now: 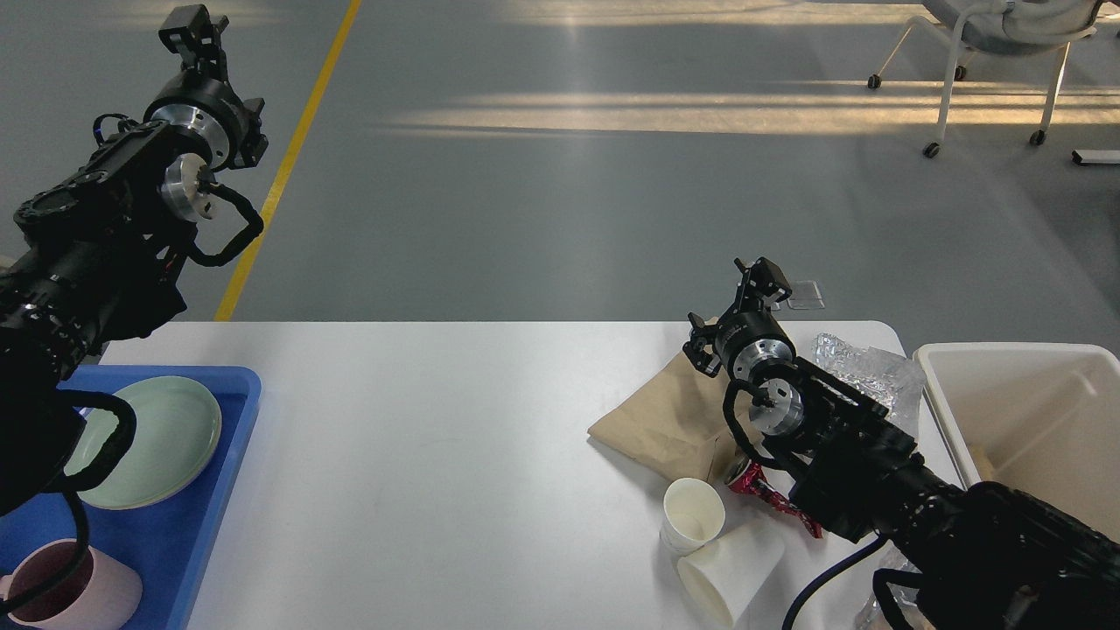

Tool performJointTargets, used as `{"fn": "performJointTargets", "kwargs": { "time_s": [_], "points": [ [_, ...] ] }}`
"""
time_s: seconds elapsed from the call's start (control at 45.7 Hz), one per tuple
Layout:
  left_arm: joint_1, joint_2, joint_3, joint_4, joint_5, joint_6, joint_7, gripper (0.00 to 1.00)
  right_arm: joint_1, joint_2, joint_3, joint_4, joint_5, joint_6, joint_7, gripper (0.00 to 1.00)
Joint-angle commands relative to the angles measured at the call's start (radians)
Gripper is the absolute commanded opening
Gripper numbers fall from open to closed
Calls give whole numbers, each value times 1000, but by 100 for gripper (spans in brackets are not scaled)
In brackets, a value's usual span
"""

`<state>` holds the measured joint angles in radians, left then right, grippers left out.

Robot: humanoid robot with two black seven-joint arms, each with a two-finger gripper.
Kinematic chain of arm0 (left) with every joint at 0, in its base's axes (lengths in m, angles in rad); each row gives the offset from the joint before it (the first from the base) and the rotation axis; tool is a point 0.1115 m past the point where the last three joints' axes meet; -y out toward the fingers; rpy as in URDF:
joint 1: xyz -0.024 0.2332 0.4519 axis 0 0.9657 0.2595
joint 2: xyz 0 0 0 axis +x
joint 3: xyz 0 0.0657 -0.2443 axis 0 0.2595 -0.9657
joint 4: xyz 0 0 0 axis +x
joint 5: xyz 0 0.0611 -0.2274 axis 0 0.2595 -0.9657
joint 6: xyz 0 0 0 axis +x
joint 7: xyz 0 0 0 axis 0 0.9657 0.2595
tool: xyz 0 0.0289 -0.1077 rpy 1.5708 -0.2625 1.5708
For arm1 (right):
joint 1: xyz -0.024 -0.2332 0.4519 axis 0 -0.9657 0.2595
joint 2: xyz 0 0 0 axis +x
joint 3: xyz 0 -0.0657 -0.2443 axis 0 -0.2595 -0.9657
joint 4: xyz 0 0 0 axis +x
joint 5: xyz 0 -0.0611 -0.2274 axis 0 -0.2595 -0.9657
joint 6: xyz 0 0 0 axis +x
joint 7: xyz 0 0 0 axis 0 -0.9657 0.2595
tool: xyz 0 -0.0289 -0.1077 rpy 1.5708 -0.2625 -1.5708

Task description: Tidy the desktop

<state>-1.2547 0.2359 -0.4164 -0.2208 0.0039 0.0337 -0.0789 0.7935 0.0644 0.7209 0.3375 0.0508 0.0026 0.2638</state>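
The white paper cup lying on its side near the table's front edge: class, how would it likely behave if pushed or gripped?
The paper cup lies on its side, so it would probably roll in a curve. It looks thin-walled and empty, so likely light and easily crushed.

The counter (455, 420) is a wide, smooth white rectangular top with rounded far corners, lying flat and level and filling the lower part of the head view. Its far edge runs straight across against the grey floor. The middle stretch is bare and faintly glossy, catching soft reflections, while both ends are covered. Its near edge runs out of view.
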Motion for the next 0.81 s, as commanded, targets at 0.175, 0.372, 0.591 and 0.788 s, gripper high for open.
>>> {"fn": "performJointTargets", "kwargs": {
  "time_s": [0.175,0.372,0.591,0.788],
  "points": [
    [28,-49,2,0,1,0,-1,94,0,0,0,0,0,0,0,100],
    [52,-64,1,0,2,0,-1,94,0,0,0,0,0,-1,0,100],
    [58,-81,-4,-2,2,-3,-2,94,0,0,-1,0,0,0,0,100],
    [63,-89,-42,-2,-16,-3,-47,97,0,0,0,0,0,0,0,100]
  ]
}}
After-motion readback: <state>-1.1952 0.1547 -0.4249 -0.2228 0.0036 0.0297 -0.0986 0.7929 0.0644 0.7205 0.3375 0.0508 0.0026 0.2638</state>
